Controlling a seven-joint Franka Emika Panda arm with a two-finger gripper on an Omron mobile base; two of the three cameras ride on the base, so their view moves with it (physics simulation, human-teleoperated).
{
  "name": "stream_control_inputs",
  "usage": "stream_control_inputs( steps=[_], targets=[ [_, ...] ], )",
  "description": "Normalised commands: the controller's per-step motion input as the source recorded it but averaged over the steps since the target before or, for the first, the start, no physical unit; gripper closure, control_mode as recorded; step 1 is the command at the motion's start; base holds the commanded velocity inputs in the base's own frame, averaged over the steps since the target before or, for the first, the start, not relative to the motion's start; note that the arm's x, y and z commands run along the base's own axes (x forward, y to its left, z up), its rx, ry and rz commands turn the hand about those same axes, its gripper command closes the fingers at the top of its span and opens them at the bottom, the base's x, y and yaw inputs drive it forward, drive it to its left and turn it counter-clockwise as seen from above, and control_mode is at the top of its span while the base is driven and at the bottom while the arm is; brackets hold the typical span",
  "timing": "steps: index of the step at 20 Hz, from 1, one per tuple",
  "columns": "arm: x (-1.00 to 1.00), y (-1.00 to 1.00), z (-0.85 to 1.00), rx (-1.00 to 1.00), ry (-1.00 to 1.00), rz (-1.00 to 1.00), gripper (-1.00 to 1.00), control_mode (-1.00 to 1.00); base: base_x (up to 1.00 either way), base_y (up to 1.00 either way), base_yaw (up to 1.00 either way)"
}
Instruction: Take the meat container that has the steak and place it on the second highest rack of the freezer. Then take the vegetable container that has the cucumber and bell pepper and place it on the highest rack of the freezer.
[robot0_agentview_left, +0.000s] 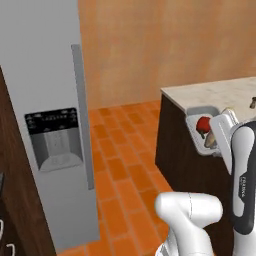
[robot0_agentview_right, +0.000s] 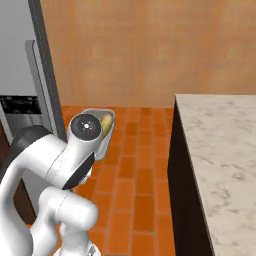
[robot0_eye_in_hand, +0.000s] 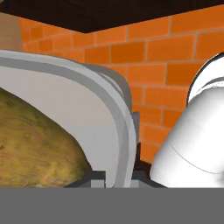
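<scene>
Above orange brick floor (robot0_agentview_left: 120, 165), marble counter (robot0_agentview_right: 220, 150) right

A pale marble counter (robot0_agentview_right: 220, 165) stands on orange brick floor (robot0_agentview_left: 125, 165).

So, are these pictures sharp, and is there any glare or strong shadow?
Left base view: soft, even light, no glare on the freezer. Right base view: slightly blurred, flat shading on the counter. Hand view: the cucumber and the vegetable container rim come so close that they look coarse.
</scene>
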Motion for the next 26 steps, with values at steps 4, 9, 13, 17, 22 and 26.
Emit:
stream_control_inputs(
  steps=[4,9,13,17,22,26],
  targets=[
    [0.0,0.0,0.0,0.0,0.0,0.0,1.0,1.0,1.0,-0.13,-0.12],
    [0.0,0.0,0.0,0.0,0.0,0.0,1.0,1.0,1.0,-0.4,-0.01],
    [0.0,0.0,0.0,0.0,0.0,0.0,1.0,1.0,1.0,-0.35,0.0],
    [0.0,0.0,0.0,0.0,0.0,0.0,1.0,1.0,1.0,-0.17,0.03],
    [0.0,0.0,0.0,0.0,0.0,0.0,1.0,1.0,1.0,-0.2,0.09],
    [0.0,0.0,0.0,0.0,0.0,0.0,1.0,1.0,1.0,-0.21,0.16]
  ],
)
